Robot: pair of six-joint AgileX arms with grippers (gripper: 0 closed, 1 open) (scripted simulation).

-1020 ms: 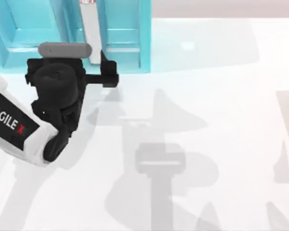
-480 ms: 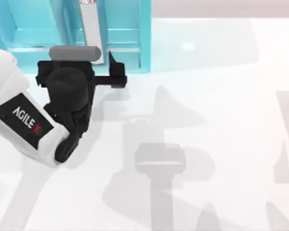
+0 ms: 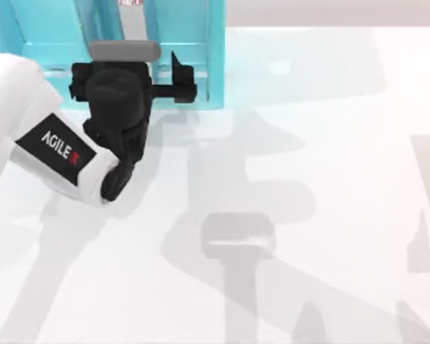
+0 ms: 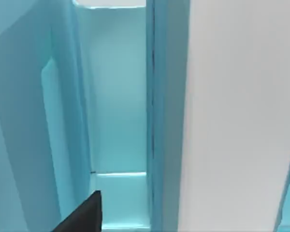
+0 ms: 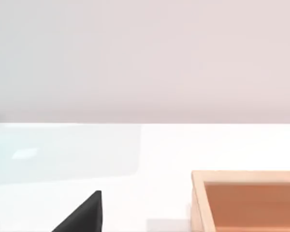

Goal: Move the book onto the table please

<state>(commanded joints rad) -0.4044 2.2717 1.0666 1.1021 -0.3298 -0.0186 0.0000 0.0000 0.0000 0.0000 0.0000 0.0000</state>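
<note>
Left pincer [image 3: 173,72] has advanced to the shelf [image 3: 193,29]; grip cannot be told

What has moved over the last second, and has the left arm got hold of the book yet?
The left tool has travelled up and to the right in the top view, from the table in front of the shelf into its opening, alongside the book. A grip cannot be confirmed. The book and shelf have stayed put.
</note>
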